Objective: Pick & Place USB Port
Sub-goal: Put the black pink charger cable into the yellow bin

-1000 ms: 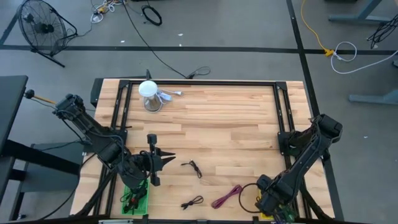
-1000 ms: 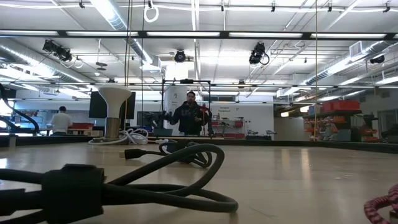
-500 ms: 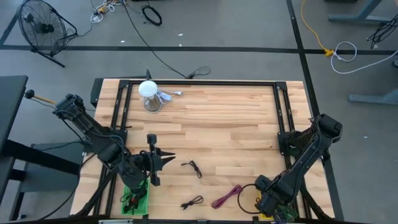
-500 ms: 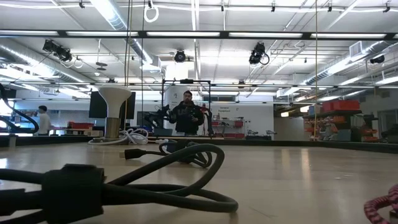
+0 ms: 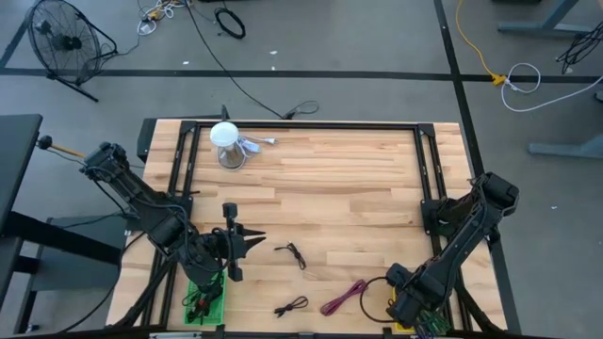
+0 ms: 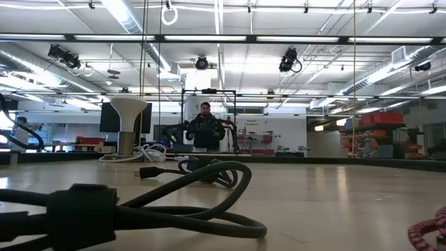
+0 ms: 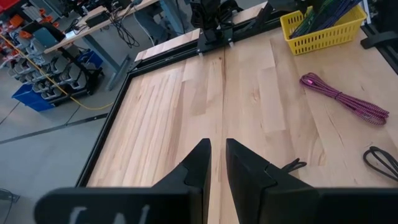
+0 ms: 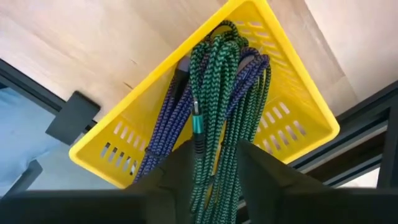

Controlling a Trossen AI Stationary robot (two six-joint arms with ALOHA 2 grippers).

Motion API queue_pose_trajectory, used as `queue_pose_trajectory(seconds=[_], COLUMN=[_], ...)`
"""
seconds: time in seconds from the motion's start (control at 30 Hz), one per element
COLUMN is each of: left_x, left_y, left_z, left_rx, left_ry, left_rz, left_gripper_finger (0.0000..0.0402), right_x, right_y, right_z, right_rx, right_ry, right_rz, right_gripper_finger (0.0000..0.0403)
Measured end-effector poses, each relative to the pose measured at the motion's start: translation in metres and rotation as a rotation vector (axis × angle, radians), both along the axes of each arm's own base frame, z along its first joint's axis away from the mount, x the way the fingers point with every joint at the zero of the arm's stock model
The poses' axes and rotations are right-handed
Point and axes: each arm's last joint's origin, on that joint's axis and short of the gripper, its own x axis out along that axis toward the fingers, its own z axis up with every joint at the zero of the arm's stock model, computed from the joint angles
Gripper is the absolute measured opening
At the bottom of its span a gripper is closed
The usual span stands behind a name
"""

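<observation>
A yellow basket [image 8: 118, 146] stands at the table's near right corner and holds coiled green and blue braided USB cables. My right gripper [image 8: 216, 171] hangs over it, pointing down. Its fingers stand apart, with strands of the green cable [image 8: 217, 93] between them. The cable's teal plug [image 8: 197, 124] hangs over the coil, which lies in the basket. My left gripper [image 7: 216, 163] waits above the table's near left part [image 5: 250, 242]. It points toward the right, its fingers nearly together on nothing. My right gripper has the green cable's strands [image 8: 214, 158] running down between its two fingers, which come from above. I cannot tell whether the fingers touch them. The coil lies in the basket.
A magenta cable [image 5: 344, 297] and two small black cables [image 5: 292, 252] [image 5: 292, 306] lie loose on the near middle of the table. A green basket [image 5: 204, 299] stands at the near left, and a white lamp-like object [image 5: 226, 143] at the far left.
</observation>
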Motion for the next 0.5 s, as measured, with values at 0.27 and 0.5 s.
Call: queue_pose_trajectory(seconds=[0.27, 0.5], left_x=[0.000, 0.000], left_y=[0.000, 0.000], left_z=[0.000, 0.000], left_rx=[0.000, 0.000], left_ry=[0.000, 0.000], left_rz=[0.000, 0.000], left_gripper_finger=[0.0053, 0.0053], right_x=[0.005, 0.008], right_y=[0.005, 0.000], right_z=[0.001, 0.011], right_rx=[0.088, 0.119], right_ry=[-0.029, -0.090], right_rz=[0.037, 0.054], right_gripper_finger=[0.0141, 0.0142])
